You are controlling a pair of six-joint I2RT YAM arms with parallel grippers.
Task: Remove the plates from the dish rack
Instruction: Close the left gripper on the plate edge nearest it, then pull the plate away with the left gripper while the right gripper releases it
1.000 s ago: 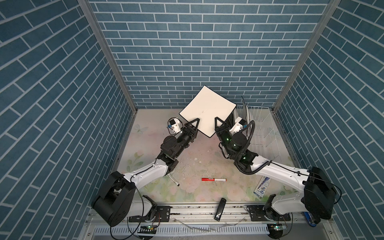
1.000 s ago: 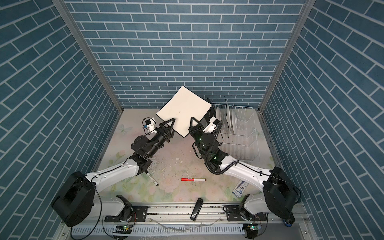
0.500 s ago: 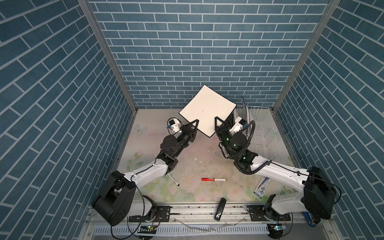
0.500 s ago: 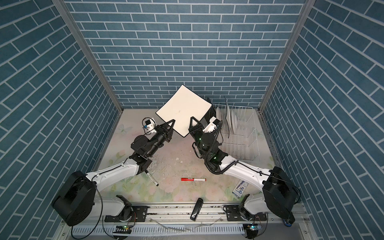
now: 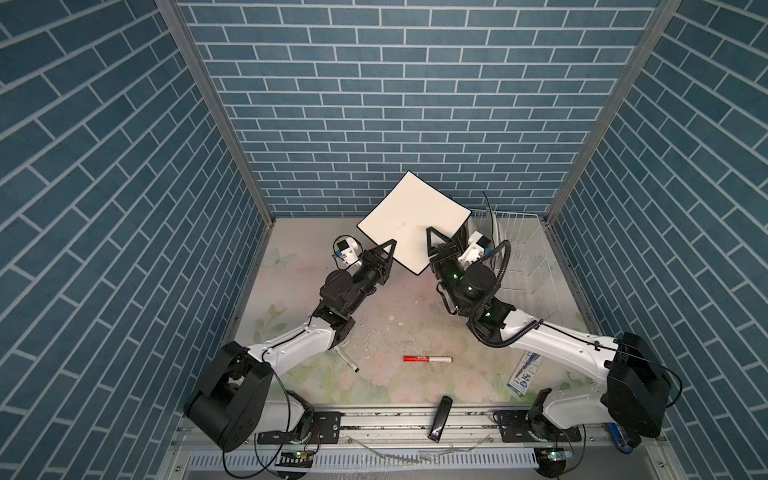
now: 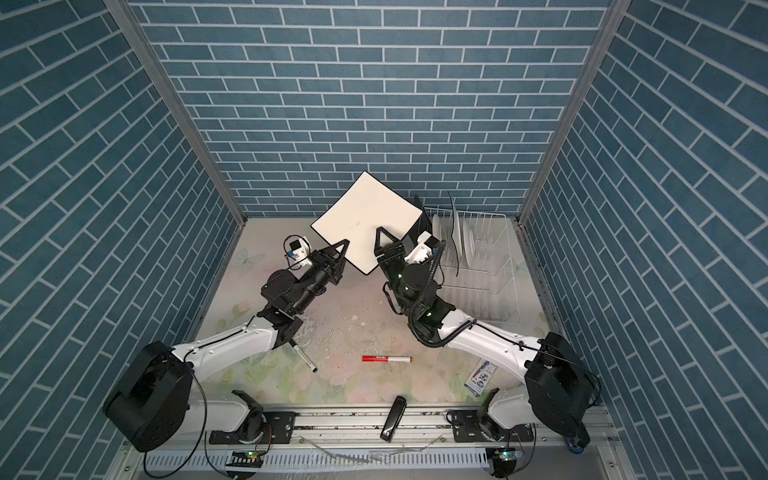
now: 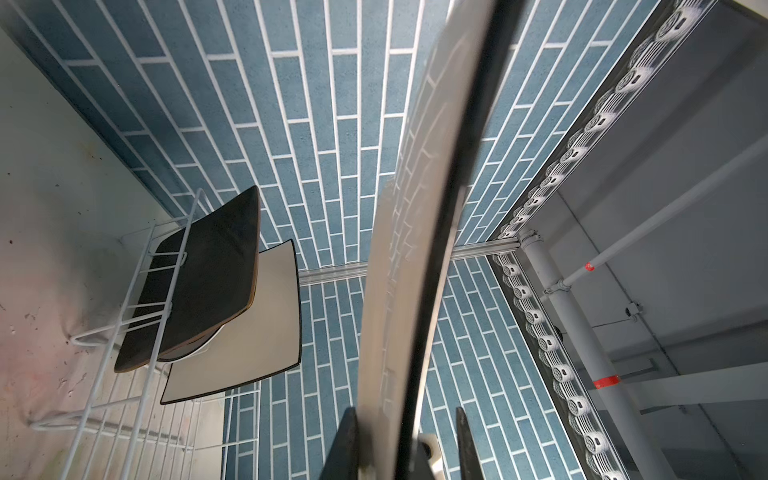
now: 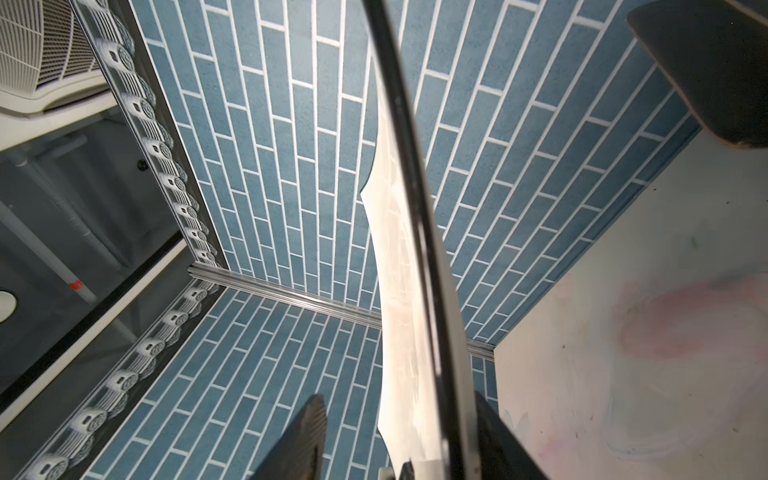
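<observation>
Red marker [image 5: 428,358] lies low centre on the bench [image 5: 386,316], not involved. Above it, mid-frame in both top views, a white plate [image 5: 413,220] hangs in the air, turned diamond-wise and well off the bench. The left tool [image 5: 390,245] is clamped on its lower-left edge, and the left wrist view shows the rim pinched between the fingers [image 7: 345,449]. The right tool [image 5: 432,235] straddles the lower-right edge with jaws apart and one finger [image 8: 299,440] off the plate face, so no grip there. Reads as a handover: right arm reaches the rack, left carries the plate away. Rack [image 6: 486,257] sits right of centre, just behind the right tool. A black plate [image 7: 208,274] and a racked white plate [image 7: 249,332] stand in it.
</observation>
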